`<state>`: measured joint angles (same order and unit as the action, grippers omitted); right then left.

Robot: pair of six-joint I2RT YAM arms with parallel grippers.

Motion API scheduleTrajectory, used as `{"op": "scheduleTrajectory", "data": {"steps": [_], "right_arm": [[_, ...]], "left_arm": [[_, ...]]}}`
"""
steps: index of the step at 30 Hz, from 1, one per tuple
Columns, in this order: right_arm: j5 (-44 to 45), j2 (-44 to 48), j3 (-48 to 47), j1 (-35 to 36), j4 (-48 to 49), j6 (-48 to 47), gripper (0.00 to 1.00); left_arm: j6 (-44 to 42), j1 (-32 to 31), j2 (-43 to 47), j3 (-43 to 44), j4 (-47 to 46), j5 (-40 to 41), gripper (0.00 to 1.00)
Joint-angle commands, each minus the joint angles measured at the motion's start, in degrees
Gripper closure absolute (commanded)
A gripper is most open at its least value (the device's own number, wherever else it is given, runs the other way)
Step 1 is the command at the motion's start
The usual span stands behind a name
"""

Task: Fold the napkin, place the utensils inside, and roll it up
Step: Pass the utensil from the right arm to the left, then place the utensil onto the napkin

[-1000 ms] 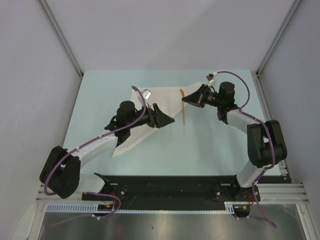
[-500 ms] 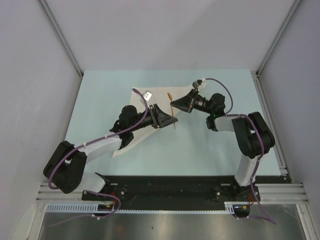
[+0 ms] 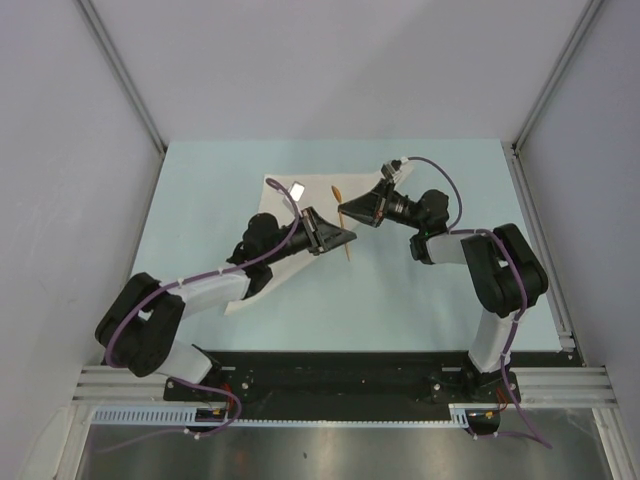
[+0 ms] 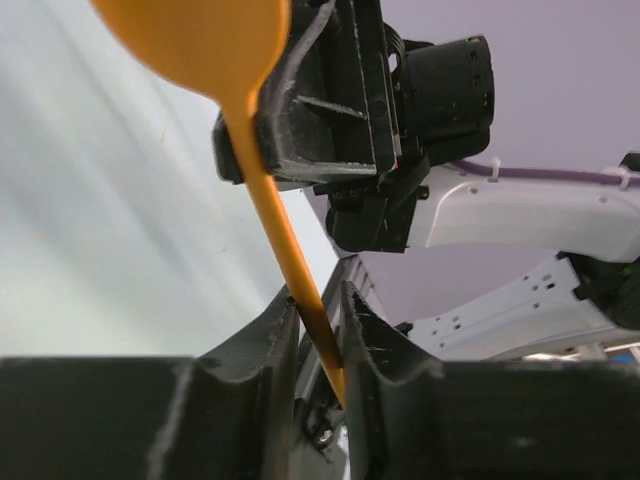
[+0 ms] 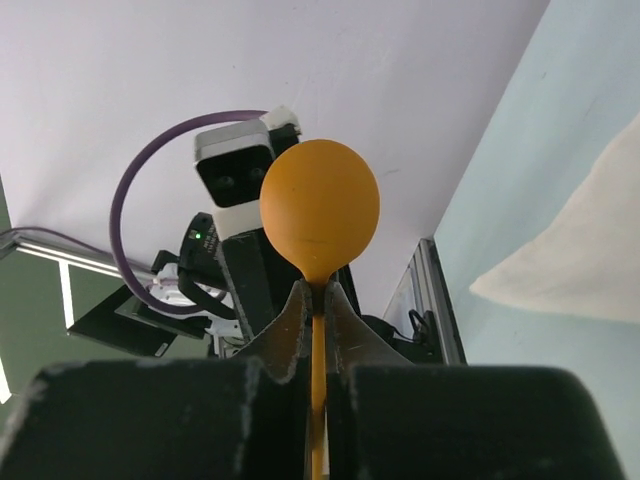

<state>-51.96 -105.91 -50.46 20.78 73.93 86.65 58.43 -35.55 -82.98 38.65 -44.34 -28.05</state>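
Between my two arms, above the table (image 3: 200, 200), my left pincer (image 4: 318, 300) stands narrow about the lower handle of the spoon (image 4: 272, 205). Its fingers sit close on either side of the shaft. Whether they pinch it or only flank it, I cannot tell.

My right pincer (image 5: 317, 290) is closed tight on the same handle just under the round bowl, so the spoon hangs in the air between both, bowl toward the far side.

Under and to the left of it lies the napkin (image 3: 315, 195), spread flat on the table in a rough triangle, which I take as already folded. Its long point runs toward the near left, beneath my left arm.

I judge the spoon light and stiff, with a thin, smooth handle. It may swivel or slide in a two-finger pinch, so the hold belongs on the shaft, square across it and away from the bowl. The napkin looks soft and limp. It will sag and drag rather than keep its shape, and is best taken by an edge or corner.
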Motion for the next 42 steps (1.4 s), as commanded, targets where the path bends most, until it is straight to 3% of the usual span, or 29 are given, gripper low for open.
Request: {"op": "scheduleTrajectory", "data": {"steps": [1,4,7,10,11,14,19,20,21,24,25,27,33,42], "right_arm": [[-0.9,2.4,0.1,0.4,9.7,-0.4,1.0],[-1.1,3.1,0.4,0.4,7.9,-2.4,1.0],[-1.1,4.0,0.6,0.2,4.1,-5.3,1.0],[-1.4,5.4,1.1,-0.5,1.9,-7.4,0.79],[-1.4,5.7,1.7,-0.7,1.6,-7.8,0.59],[-1.6,7.6,2.6,-2.1,-1.1,-10.6,0.38],[-1.1,12.6,6.6,-3.5,-12.4,-19.8,0.25],[-0.6,14.9,7.5,-3.9,-15.2,-21.9,0.23],[-0.1,16.5,8.1,-4.1,-18.4,-24.7,0.24],[4.0,23.3,8.3,-4.4,-37.4,-39.2,0.23],[6.7,24.9,7.1,-4.6,-46.6,-42.2,0.23],[8.1,28.9,6.3,-5.9,-52.1,-48.0,0.21],[5.5,36.4,6.0,-14.3,-59.2,-50.3,0.21],[2.0,39.3,9.1,-21.8,-60.1,-49.9,0.2]], "left_arm": [[1.6,-0.7,0.5,-0.3,-4.4,1.1,0.84],[1.6,-0.7,1.0,-0.5,-3.5,1.7,0.99],[1.0,-0.7,1.2,-0.5,-2.5,2.0,1.0],[-1.7,-0.6,1.8,1.2,2.2,2.2,1.0],[-2.7,-0.5,2.1,1.7,3.6,2.4,1.0],[-6.3,0.3,3.3,3.8,9.7,3.3,1.0],[-12.7,8.0,4.9,6.5,18.1,3.8,1.0],[-15.9,9.0,4.2,8.3,22.6,5.1,1.0],[-24.8,9.8,3.3,11.0,33.4,7.2,1.0],[-40.4,9.7,-6.2,24.8,56.3,17.9,1.0],[-43.2,9.6,-8.7,30.5,59.3,20.4,1.0],[-48.9,9.1,-14.0,33.8,62.9,22.9,1.0],[-60.7,5.2,-21.6,38.7,65.7,32.3,1.0],[-73.5,1.2,-29.6,44.3,70.2,37.2,1.0]]}}
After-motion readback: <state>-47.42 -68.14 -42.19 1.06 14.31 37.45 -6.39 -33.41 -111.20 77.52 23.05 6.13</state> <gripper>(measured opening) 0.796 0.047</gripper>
